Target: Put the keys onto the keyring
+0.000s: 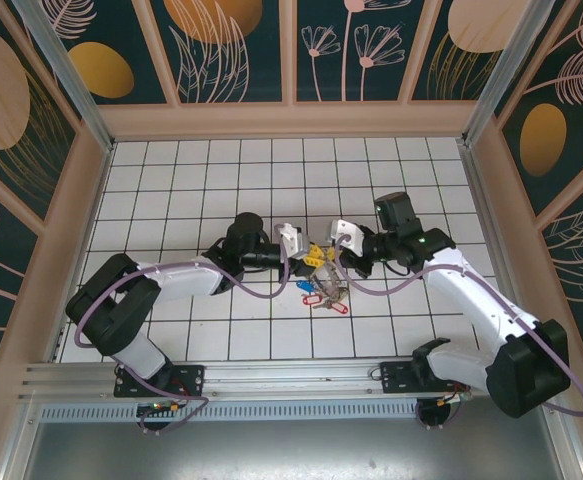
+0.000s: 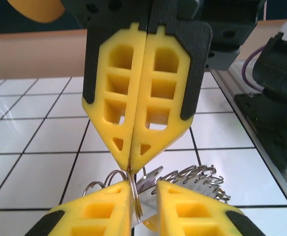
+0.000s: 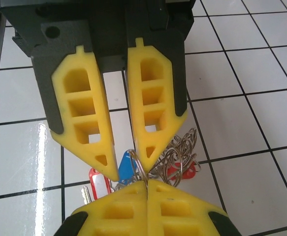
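Low in the frame's centre, we see the right gripper point(image 3: 147, 183) clamped on the thin round metal keyring point(image 2: 139, 209). The left gripper point(image 3: 130, 172) has its jaws slightly parted.

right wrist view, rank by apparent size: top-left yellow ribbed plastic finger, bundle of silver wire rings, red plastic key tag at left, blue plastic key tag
1. yellow finger, nearest the camera
2. wire ring bundle
3. red tag and blue tag: alike, both partly hidden, unranked
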You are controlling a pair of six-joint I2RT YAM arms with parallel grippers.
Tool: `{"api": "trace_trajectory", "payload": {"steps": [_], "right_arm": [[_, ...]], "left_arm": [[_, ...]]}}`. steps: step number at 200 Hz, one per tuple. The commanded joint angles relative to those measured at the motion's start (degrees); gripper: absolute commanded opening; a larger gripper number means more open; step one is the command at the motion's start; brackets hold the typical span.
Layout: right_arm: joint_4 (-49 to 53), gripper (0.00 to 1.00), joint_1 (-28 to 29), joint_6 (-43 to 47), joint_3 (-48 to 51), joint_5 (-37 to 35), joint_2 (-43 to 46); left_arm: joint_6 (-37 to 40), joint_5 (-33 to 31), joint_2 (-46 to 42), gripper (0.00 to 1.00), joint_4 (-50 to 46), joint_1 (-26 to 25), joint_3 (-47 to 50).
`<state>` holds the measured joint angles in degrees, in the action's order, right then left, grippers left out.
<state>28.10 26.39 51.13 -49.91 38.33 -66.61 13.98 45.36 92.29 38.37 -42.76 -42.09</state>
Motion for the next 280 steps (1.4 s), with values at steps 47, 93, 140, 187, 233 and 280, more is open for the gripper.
{"api": "trace_trajectory", "payload": {"steps": [47,93,140,187,233,280], "right_arm": [[-1.7,0.0,1.0,1.2,-1.4,0.9,0.2],[-2.2,0.21,-4.7,-4.0,0.5,7.4,2.3],[-0.8,0.33,-5.0,-6.4,2.0,13.3,1.4],[-1.2,0.33,-4.2,-8.5,2.9,10.5,-1.6],[-2.6,0.34,-4.1,-10.5,2.0,9.6,-4.7],[-3.2,0.02,-3.8,-10.9,1.1,11.2,-6.6]], "left_arm": [[-1.1,-1.6,0.6,0.0,1.7,-0.2,0.5],[-1.7,-3.8,-0.4,0.0,5.5,-0.3,3.8],[-4.3,-4.7,-0.7,0.0,9.7,-0.3,4.9],[-7.3,-4.4,-1.0,0.0,14.2,-0.3,5.5],[-11.4,-3.4,0.5,0.0,20.8,-0.2,6.7],[-12.4,-3.1,1.4,0.0,23.1,-0.3,6.4]]}}
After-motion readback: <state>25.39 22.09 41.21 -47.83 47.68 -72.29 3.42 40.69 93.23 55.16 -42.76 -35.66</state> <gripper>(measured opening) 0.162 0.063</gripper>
